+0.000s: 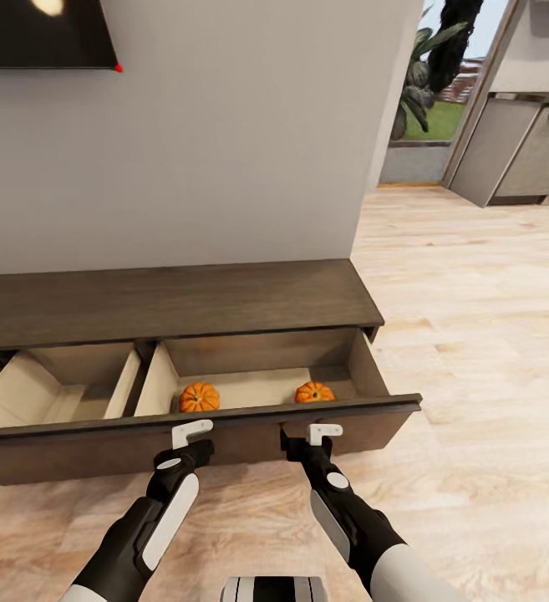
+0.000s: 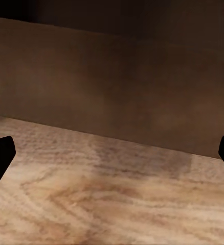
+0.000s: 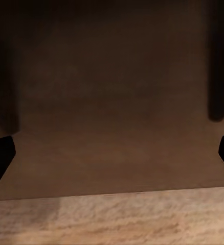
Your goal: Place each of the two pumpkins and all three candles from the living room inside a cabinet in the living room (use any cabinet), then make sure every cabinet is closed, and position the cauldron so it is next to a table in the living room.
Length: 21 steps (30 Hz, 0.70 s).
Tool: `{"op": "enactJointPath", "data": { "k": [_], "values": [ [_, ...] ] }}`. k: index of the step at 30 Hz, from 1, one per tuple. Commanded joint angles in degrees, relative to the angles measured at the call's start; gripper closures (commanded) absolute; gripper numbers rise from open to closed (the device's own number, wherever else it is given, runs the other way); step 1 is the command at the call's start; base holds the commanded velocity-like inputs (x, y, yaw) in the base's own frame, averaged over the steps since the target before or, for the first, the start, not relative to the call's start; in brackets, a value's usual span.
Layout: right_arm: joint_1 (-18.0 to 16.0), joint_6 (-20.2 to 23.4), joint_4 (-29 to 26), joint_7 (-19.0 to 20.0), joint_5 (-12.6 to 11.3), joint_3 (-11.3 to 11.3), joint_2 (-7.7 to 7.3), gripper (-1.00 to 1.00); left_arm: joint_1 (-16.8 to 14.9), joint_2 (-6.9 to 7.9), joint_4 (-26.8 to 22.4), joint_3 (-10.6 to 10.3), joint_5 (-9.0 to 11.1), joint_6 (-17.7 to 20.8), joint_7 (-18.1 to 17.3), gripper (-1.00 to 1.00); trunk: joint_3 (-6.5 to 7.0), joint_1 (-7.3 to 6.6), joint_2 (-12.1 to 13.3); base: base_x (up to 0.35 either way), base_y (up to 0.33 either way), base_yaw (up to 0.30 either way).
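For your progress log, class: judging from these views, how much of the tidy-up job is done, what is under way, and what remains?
Done: both pumpkins, one and the other, lie inside the open right drawer of the cabinet. In hand: the left gripper and right gripper, jaws open, sit at the drawer front, seemingly ready to push. Left: both drawers stand open; candles and cauldron remain to handle.
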Motion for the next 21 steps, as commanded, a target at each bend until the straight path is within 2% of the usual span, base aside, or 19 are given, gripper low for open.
{"op": "enactJointPath", "data": {
  "k": [1, 21],
  "values": [
    [-0.1, -0.3, 0.0, -0.5, -0.5, 0.3, -0.06, -1.00, 0.0, 0.02, -0.1, -0.1, 0.5, 0.1, 0.5, -1.00, -0.04, 0.00, 0.0, 0.119, 0.000, 0.000],
    [-0.1, -0.4, 0.0, -0.5, -0.8, 0.3, -0.06, -1.00, 0.0, 0.02, -0.2, -0.1, 0.4, 0.1, 0.4, -1.00, -0.04, 0.00, 0.0, 0.164, 0.000, 0.000]
  ]
}}
